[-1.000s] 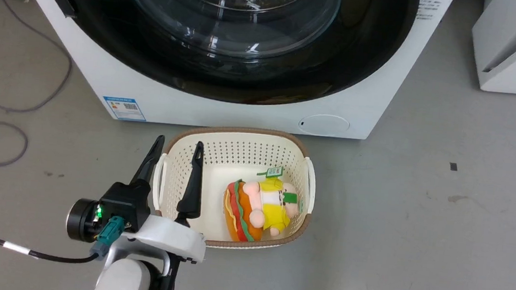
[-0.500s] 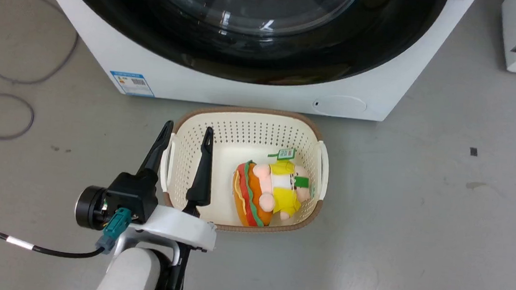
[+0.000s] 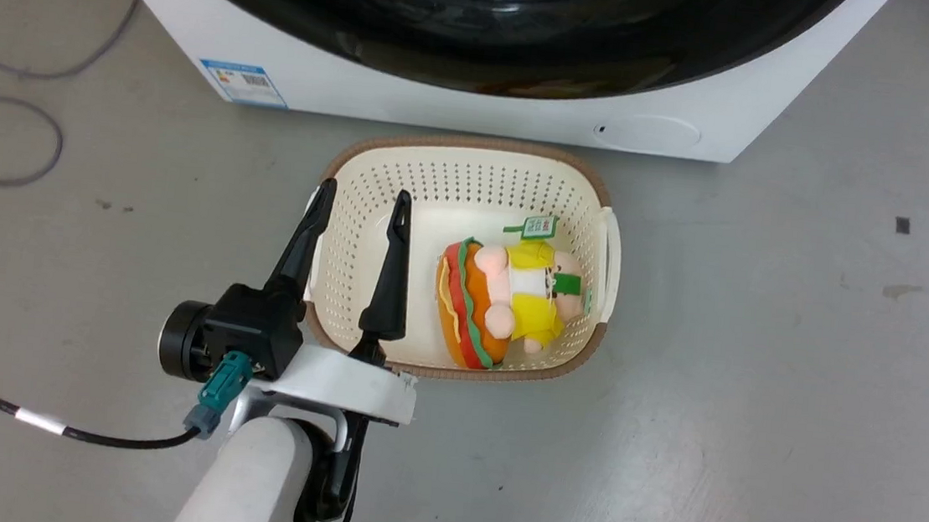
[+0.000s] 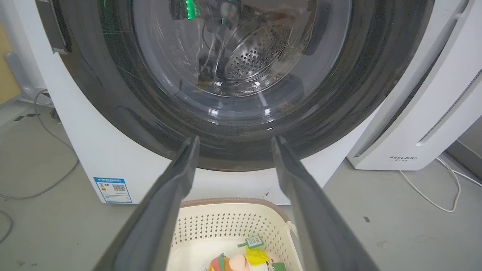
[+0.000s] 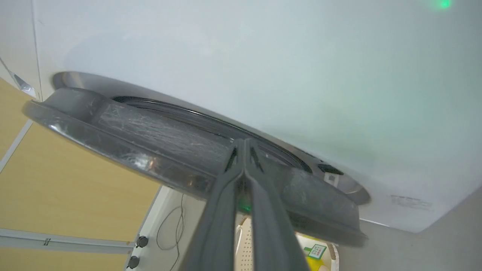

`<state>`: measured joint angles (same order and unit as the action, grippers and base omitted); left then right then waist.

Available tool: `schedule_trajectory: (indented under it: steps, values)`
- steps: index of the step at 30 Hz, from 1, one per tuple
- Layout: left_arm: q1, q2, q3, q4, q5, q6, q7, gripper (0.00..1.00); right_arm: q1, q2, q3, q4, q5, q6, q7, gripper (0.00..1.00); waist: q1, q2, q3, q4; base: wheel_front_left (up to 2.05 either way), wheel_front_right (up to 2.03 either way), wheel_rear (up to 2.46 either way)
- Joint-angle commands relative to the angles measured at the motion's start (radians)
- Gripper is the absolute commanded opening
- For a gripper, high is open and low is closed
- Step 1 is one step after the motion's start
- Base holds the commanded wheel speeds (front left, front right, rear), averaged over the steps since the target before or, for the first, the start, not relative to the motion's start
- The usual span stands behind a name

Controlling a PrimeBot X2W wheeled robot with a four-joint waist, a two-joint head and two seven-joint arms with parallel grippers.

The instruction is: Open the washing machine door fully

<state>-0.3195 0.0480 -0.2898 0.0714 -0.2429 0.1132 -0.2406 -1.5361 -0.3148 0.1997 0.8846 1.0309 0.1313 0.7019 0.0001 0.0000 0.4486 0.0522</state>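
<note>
Door: the washing machine door [image 4: 233, 75] is big, round and glossy black with a clear bulging window, steel drum holes visible through it. It sits on the front of the white washing machine [image 4: 94, 150]. In the right wrist view it is seen edge-on and appears a little ajar, a dark gap behind its rim. Right pincer [image 5: 244, 141] has its fingers pressed together with nothing between them, tips over the door's rim; contact can't be told. Left pincer [image 3: 365, 192] is spread wide and empty, hanging above the left side of a cream basket [image 3: 475, 142] on the floor [image 3: 758, 362] just before the machine, with a plush toy [image 3: 503, 298] inside.
</note>
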Motion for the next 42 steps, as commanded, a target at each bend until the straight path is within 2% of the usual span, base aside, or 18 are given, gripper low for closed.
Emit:
schedule_trajectory:
  steps: [1,6,19,31,42]
  values:
    - [-0.025,0.002,-0.008,0.002,-0.008,0.006,-0.010,1.00,-0.041,-0.008,0.006,0.019,0.022,-0.001,0.013,0.00,-0.0001,0.0000,0.008,0.003,0.00,0.00,0.00]
    - [-0.043,0.002,-0.025,0.006,-0.022,0.015,-0.021,1.00,-0.089,-0.013,0.031,0.043,0.058,-0.001,0.066,0.00,-0.0001,0.0000,0.030,0.009,0.00,0.00,0.00]
    - [-0.041,0.002,-0.027,0.013,-0.024,0.013,-0.021,1.00,-0.026,-0.011,0.056,0.011,0.072,-0.001,0.163,0.00,-0.0001,0.0000,0.016,0.006,0.00,0.00,0.00]
    - [-0.033,0.002,-0.028,0.022,-0.026,0.010,-0.021,1.00,0.082,-0.003,0.059,-0.031,0.085,-0.001,0.217,0.00,-0.0001,0.0000,-0.007,-0.001,0.00,0.00,0.00]
    - [-0.010,0.002,-0.026,0.043,-0.028,0.004,-0.021,1.00,0.218,0.011,0.051,-0.119,0.145,-0.001,0.318,0.00,-0.0001,0.0000,-0.067,-0.001,0.00,0.00,0.00]
